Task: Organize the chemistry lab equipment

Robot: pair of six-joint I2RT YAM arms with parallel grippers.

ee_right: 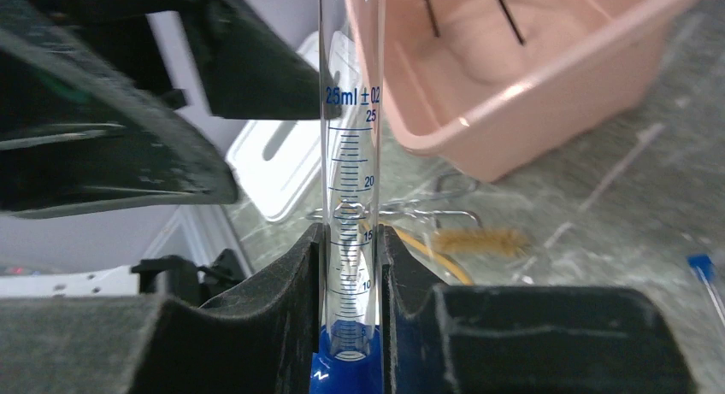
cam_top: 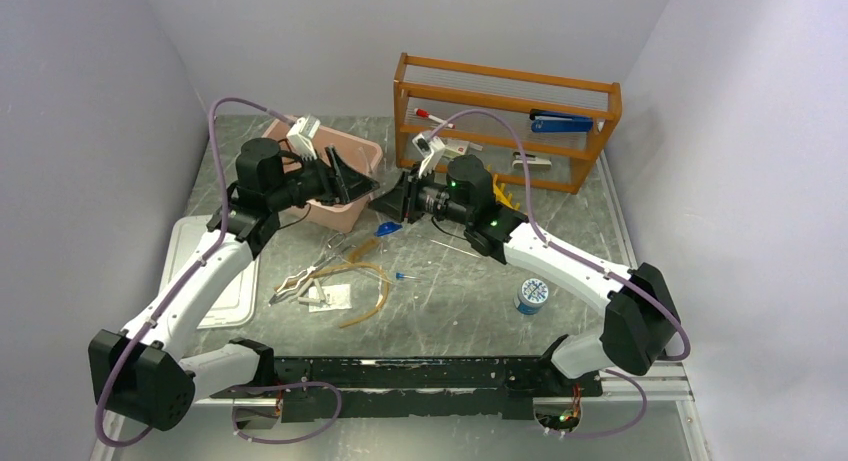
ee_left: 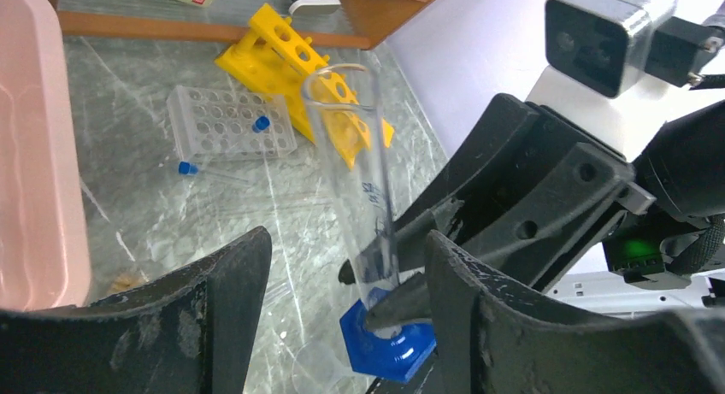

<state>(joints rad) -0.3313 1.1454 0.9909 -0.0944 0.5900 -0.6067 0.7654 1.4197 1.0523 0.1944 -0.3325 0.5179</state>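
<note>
- left gripper (cam_top: pixel 352 179) hangs open just beside the pink bin (cam_top: pixel 372 161); it should take the upper glass gently;
- graduated cylinder (ee_right: pixel 350 180) is between both grippers, near the bin;
- right gripper (ee_right: pixel 350 266) clenches its lower part; let go only once the left holds firmly.

Chem-lab bench setup: graduated cylinder (ee_right: pixel 350 197) mid-frame, yellow tube rack (ee_left: pixel 282 61) and clear tube rack (ee_left: pixel 224 122) upper left.
</note>
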